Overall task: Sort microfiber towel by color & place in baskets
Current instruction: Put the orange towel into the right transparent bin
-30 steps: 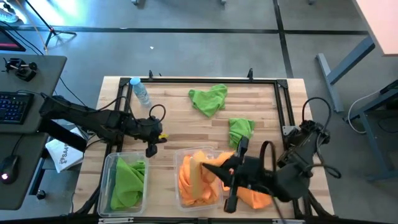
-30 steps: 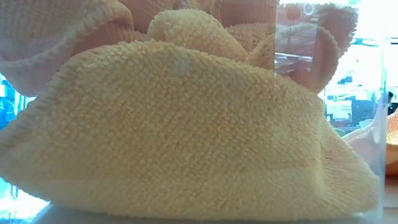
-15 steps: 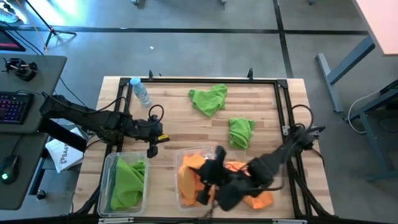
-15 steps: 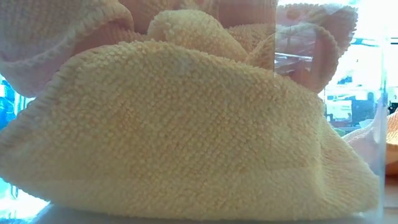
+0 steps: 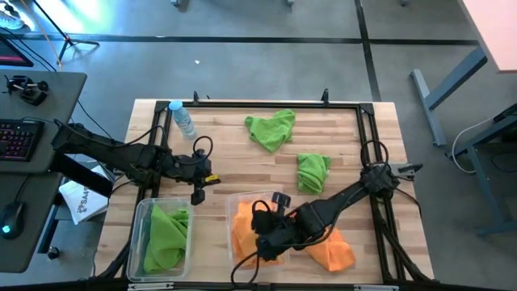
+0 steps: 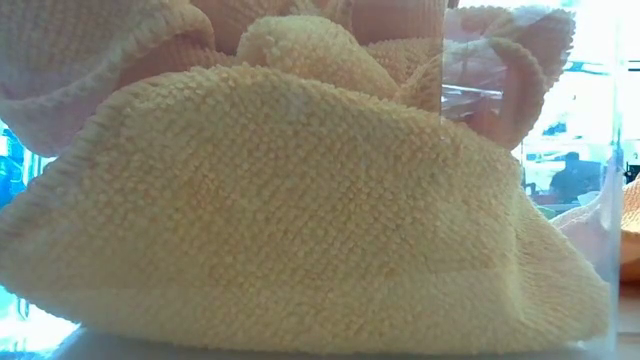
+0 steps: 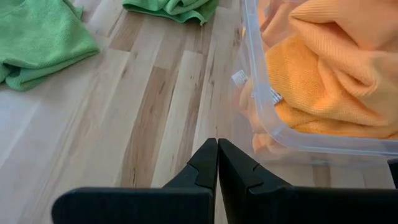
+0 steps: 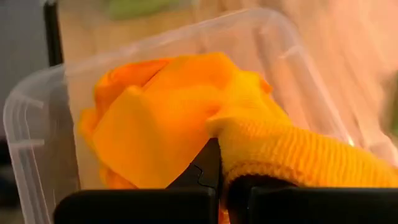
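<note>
Now, against half a second back, my right claw point(image 5: 260, 245) has swung further across and sits over the orange-filled basket point(image 5: 230, 242); a second back it was near that basket's right edge. It is pinching an orange towel point(image 8: 292, 155), with the fingers pressed together on the fabric in the right wrist view. The left claw point(image 5: 196, 192) has not moved: it hovers well above the tabletop point(image 5: 234, 162) between the two baskets, with its fingers pressed together on nothing.

Containers: two clear baskets along the near edge. The left basket point(image 5: 141, 242) holds green towel point(image 5: 166, 234) only. The right one holds orange towels point(image 5: 242, 230), bunched; I cannot count them. The low view shows little but orange cloth behind the clear wall.

Loose on the tabletop: two green towels, one point(image 5: 271, 128) toward the far edge, one point(image 5: 312, 171) mid-right, well apart from the baskets. One orange towel point(image 5: 335, 252) lies just right of the orange basket, partly under the right arm.

One water bottle point(image 5: 182, 119) lies at the far-left corner.
</note>
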You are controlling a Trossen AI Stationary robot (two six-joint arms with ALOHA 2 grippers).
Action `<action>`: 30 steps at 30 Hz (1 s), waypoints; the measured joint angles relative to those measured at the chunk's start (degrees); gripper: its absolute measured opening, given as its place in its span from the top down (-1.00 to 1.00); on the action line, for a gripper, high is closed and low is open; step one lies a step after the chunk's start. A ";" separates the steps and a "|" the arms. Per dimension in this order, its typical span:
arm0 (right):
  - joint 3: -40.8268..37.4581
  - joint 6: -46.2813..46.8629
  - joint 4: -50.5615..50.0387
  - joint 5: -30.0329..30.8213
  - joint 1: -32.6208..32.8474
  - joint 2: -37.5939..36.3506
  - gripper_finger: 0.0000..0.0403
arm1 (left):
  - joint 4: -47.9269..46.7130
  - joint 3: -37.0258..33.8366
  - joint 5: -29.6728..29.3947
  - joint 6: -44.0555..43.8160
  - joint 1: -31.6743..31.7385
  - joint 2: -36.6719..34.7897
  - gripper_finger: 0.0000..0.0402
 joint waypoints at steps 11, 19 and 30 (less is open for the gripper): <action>0.02 -8.24 2.19 -13.43 -5.29 10.16 1.00 | 0.04 0.02 0.00 -0.56 0.00 0.00 1.00; 0.31 -8.42 2.98 -14.40 -5.66 16.96 1.00 | 0.02 0.04 0.00 -0.56 0.00 -0.02 1.00; 0.20 -6.34 5.80 -16.15 -5.53 18.99 1.00 | -0.01 0.07 0.00 0.28 0.02 -0.02 1.00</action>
